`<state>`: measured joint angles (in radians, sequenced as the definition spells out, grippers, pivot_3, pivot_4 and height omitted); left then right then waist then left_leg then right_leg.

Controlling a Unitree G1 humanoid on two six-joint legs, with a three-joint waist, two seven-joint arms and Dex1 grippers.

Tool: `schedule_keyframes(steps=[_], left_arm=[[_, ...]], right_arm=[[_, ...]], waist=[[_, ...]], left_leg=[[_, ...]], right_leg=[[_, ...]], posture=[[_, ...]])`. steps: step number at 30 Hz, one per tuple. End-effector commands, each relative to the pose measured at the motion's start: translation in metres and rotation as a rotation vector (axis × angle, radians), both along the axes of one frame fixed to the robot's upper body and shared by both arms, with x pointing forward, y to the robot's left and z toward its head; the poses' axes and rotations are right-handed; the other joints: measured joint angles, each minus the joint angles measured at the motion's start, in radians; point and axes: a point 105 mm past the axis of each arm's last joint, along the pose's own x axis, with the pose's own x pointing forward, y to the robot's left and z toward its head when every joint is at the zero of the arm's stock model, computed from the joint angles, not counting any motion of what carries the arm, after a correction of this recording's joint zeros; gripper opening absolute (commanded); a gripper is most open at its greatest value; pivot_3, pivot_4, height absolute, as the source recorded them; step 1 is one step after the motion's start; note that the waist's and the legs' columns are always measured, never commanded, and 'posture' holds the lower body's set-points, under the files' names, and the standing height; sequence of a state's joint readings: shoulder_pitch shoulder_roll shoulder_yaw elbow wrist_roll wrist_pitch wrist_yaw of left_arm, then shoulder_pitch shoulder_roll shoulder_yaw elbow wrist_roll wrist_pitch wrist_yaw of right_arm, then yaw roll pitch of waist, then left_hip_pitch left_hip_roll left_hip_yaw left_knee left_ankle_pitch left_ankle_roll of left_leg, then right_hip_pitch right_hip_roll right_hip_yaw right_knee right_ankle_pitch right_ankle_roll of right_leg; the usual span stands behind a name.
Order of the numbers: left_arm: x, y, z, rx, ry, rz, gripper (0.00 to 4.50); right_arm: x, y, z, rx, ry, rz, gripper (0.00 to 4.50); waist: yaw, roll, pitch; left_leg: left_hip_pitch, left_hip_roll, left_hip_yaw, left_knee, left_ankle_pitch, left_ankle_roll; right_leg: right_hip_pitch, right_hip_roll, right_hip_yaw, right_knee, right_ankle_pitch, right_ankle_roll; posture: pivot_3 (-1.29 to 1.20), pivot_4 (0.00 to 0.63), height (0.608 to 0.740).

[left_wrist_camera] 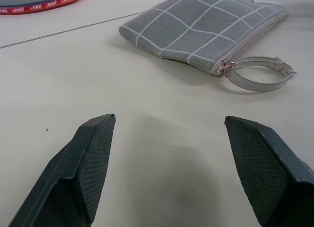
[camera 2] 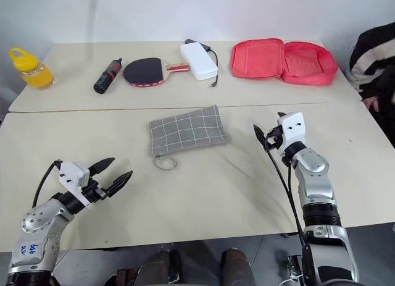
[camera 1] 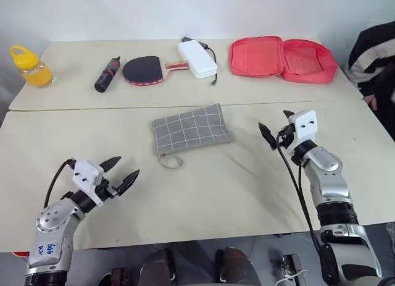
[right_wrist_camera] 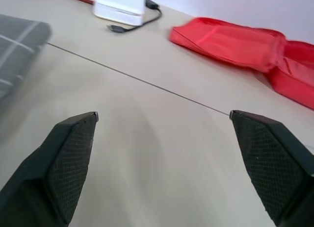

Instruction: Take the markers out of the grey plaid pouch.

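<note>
Two pale beige rectangular surfaces [camera 1: 203, 193] pushed together along a thin seam, plain white wall [camera 1: 185, 11] behind, even soft light

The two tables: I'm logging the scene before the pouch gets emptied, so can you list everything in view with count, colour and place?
grey plaid pouch: one, grey with white grid lines, near table's middle, a ring at its near corner
bottle: one, yellow, far table, far left
cylinder: one, black and red, far table
table-tennis paddle: one, black with red edge, right of the cylinder
power bank: one, white, with a dark cable, far table's middle
zip case: one, red, lying open, far table, right
person's sleeve: striped black and white, right edge
left gripper: open, over the near table's left
right gripper: open, right of the pouch
</note>
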<state>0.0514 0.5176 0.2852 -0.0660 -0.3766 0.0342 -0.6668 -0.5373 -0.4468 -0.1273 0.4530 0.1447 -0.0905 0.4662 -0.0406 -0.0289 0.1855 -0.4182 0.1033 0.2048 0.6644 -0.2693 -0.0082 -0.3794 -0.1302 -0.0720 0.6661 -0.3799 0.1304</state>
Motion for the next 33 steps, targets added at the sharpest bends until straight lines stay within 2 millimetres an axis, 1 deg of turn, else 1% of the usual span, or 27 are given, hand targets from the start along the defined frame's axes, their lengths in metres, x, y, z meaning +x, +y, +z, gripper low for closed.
schedule_keyframes(steps=[1, 3, 6, 8, 10, 14, 23, 26, 29, 32, 33], left_arm=[[-0.001, 0.002, 0.009, 0.020, -0.034, -0.004, 3.79], [-0.001, 0.001, 0.011, 0.033, -0.056, -0.004, 3.79], [-0.003, -0.003, 0.013, 0.030, -0.040, -0.041, 3.79], [-0.002, -0.005, 0.017, 0.009, -0.047, -0.059, 3.79], [0.000, -0.004, 0.020, 0.004, -0.066, -0.059, 3.79], [0.003, 0.001, 0.019, 0.024, -0.090, -0.042, 3.79], [0.005, 0.002, 0.023, 0.033, -0.125, -0.041, 3.79], [0.008, 0.002, 0.022, 0.047, -0.134, -0.036, 3.79], [0.011, 0.002, 0.023, 0.066, -0.158, -0.029, 3.81], [0.017, 0.001, 0.024, 0.099, -0.184, -0.027, 3.81], [0.018, 0.000, 0.025, 0.106, -0.189, -0.029, 3.81]], right_arm=[[-0.001, -0.002, 0.006, 0.005, -0.031, -0.008, 4.50], [-0.001, 0.003, 0.009, 0.007, -0.039, 0.019, 4.50], [-0.001, 0.004, 0.010, -0.014, -0.039, 0.029, 4.50], [-0.001, 0.006, 0.010, -0.014, -0.040, 0.040, 4.50], [-0.002, 0.009, 0.010, -0.016, -0.040, 0.053, 4.50], [-0.005, 0.017, 0.009, -0.014, -0.041, 0.087, 4.50], [-0.007, 0.019, 0.011, -0.023, -0.045, 0.099, 4.50], [-0.007, 0.025, 0.012, -0.018, -0.048, 0.121, 4.50], [-0.008, 0.034, 0.014, -0.020, -0.052, 0.157, 3.89], [-0.005, 0.050, 0.019, 0.020, -0.067, 0.191, 2.93], [-0.004, 0.055, 0.020, 0.025, -0.070, 0.200, 2.44]], waist=[[-0.001, 0.000, 0.000], [-0.005, 0.000, 0.000], [-0.011, 0.000, 0.000], [-0.014, 0.000, 0.000], [-0.015, 0.000, 0.000], [-0.017, 0.000, 0.000], [-0.016, 0.000, 0.000], [-0.016, 0.000, 0.000], [-0.017, 0.000, 0.000], [-0.017, 0.000, 0.000], [-0.017, 0.000, 0.000]], left_leg=[[0.000, 0.000, 0.000, 0.000, 0.000, 0.000], [0.000, 0.000, 0.000, 0.000, 0.000, 0.000], [0.000, 0.000, 0.000, 0.000, 0.000, 0.000], [0.000, 0.000, 0.000, 0.000, 0.000, 0.000], [0.000, 0.000, 0.000, 0.000, 0.000, 0.000], [0.000, 0.000, 0.000, 0.000, 0.000, 0.000], [0.000, 0.000, 0.000, 0.000, 0.000, 0.000], [0.000, 0.000, 0.000, 0.000, 0.000, 0.000], [0.000, 0.000, 0.000, 0.000, 0.000, 0.000], [0.000, 0.000, 0.000, 0.000, 0.000, 0.000], [0.000, 0.000, 0.000, 0.000, 0.000, 0.000]], right_leg=[[0.000, 0.000, 0.000, 0.000, 0.000, 0.000], [0.000, 0.000, 0.000, 0.000, 0.000, 0.000], [0.000, 0.000, 0.000, 0.000, 0.000, 0.000], [0.000, 0.000, 0.000, 0.000, 0.000, 0.000], [0.000, 0.000, 0.000, 0.000, 0.000, 0.000], [0.000, 0.000, 0.000, 0.001, 0.000, 0.000], [0.000, 0.000, 0.000, 0.000, 0.000, 0.000], [0.000, 0.000, 0.000, 0.000, 0.000, 0.000], [0.000, 0.000, 0.000, 0.001, 0.000, 0.000], [0.000, 0.000, 0.000, 0.000, 0.000, 0.000], [0.000, 0.000, 0.000, 0.001, 0.000, 0.000]], posture=[[0.00, 0.150, 0.740], [0.00, 0.150, 0.740], [0.00, 0.150, 0.740], [0.00, 0.150, 0.740], [0.00, 0.150, 0.740], [0.00, 0.150, 0.740], [0.00, 0.150, 0.740], [0.00, 0.150, 0.740], [0.00, 0.150, 0.740], [0.00, 0.150, 0.740], [0.00, 0.150, 0.740]])
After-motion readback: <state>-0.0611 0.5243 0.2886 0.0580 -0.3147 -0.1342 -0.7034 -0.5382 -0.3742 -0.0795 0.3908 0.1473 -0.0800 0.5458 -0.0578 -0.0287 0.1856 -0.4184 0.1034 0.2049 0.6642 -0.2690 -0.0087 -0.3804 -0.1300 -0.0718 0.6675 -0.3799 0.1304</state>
